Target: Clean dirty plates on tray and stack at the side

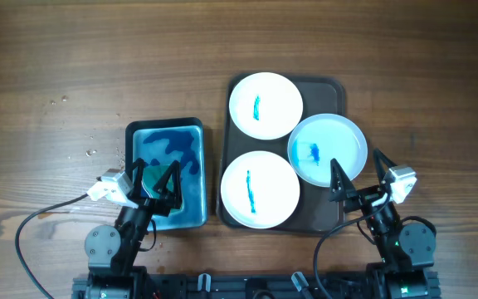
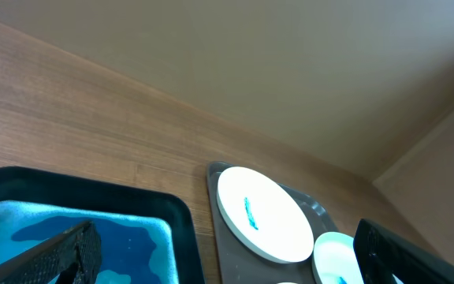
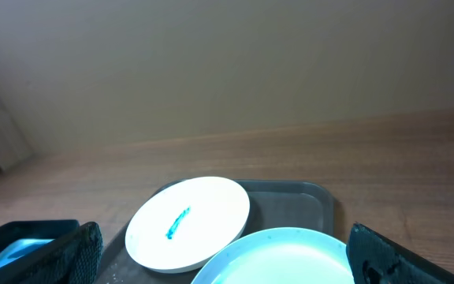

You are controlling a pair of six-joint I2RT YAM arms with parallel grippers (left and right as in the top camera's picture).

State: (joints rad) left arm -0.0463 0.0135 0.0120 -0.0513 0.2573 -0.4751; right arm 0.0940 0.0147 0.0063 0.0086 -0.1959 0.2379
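Near the worktop's front edge, overhead view: the dark tray sits right of centre and carries three dirty plates. The far plate and the near plate are white, each with a blue streak. The tinted plate has a blue smear and lies toward the tray's right side. To the tray's left stands a basin of blue liquid, presumably the washing station. The left pincer hangs over the basin's front half with its jaws spread, above a dark green object that is possibly a sponge. The right pincer, also spread, sits above the tinted plate's front rim, probably ready to lift it. No plate is stacked at the side yet.

Left wrist view: the basin's rim and liquid show around the left finger. The far plate's raised rim, invisible from above, shows here, but only a sliver of the near plate is visible.

Right wrist view: the fingers bracket the tinted plate from close by, showing that it lies beyond and below them and is not gripped. Only a corner of the basin appears.
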